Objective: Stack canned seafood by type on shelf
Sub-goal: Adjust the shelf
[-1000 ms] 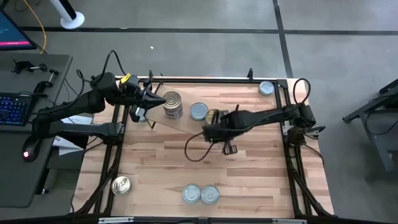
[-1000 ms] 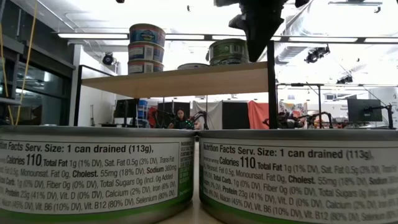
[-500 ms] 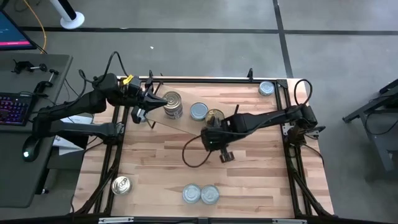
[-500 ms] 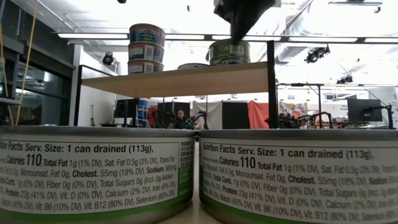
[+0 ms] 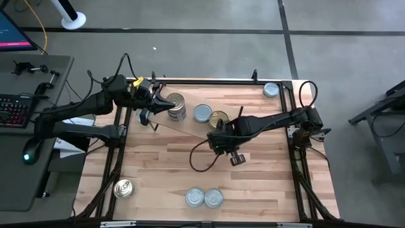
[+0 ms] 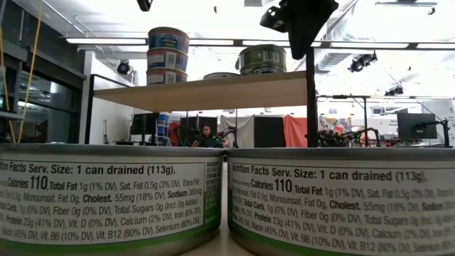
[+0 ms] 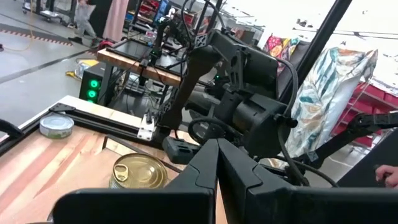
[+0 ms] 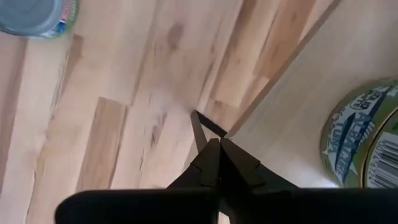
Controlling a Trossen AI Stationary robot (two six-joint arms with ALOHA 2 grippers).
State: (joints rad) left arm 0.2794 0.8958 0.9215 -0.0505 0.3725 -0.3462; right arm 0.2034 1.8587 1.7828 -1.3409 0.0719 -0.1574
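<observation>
Shelf: you see the low light-wood shelf board on thin black wire legs at the far middle of the wooden tabletop.
Cans on shelf: a stack of blue-labelled round tins stands at its left end, a single pale blue-silver tin in the middle, and a gold-lidded tin with a green label at the right end.
Loose cans: two silver tins sit touching at the near edge, filling the front of the low view; a gold tin with a pull tab lies near left, and one blue-silver tin in the far right corner.
Right gripper: you find it over bare tabletop just beside the shelf's near right corner, fingers pressed together, holding nothing.
Left gripper: it is held level, well above the stacked tins, fingers together, empty.
In the way: the right arm reaches across just beside the gold-lidded tin.
</observation>
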